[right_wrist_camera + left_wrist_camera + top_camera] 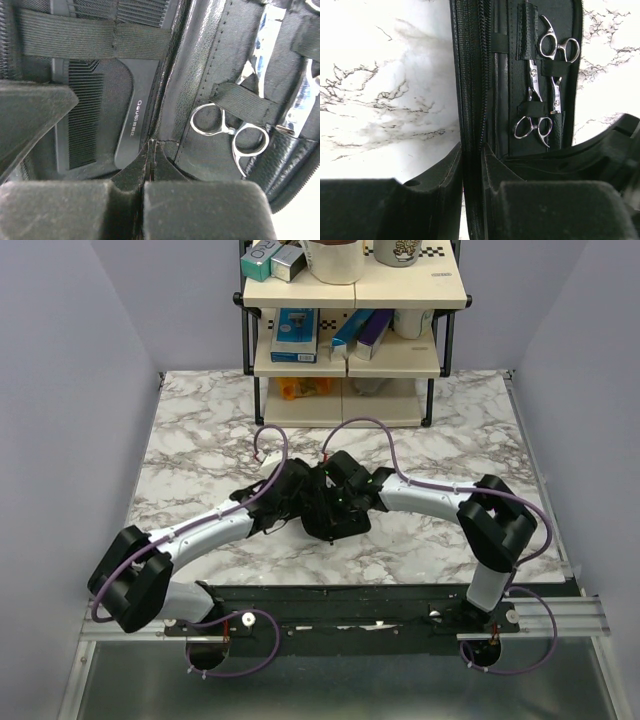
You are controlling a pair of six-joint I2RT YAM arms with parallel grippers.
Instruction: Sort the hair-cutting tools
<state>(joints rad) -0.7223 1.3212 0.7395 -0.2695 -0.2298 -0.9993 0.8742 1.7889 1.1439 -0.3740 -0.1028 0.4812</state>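
Two steel scissors point(535, 80) are lying strapped in a black zip pouch point(505, 100) on a marble tabletop point(385, 75), left gripper point(470, 152) pinching its edge, right gripper point(149, 162) closed tight.

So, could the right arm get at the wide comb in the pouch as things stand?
Probably not straight away: the right arm has its jaws shut at the middle fold of the pouch, and a strap crosses the wide comb beside them. It would need to open first.

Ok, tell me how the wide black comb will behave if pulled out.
The comb looks like thin, flat plastic, so probably light and fairly stiff. Its smooth spine may slip in a pinch. The elastic strap crosses it, so it would likely drag and tug the pouch rather than slide free.
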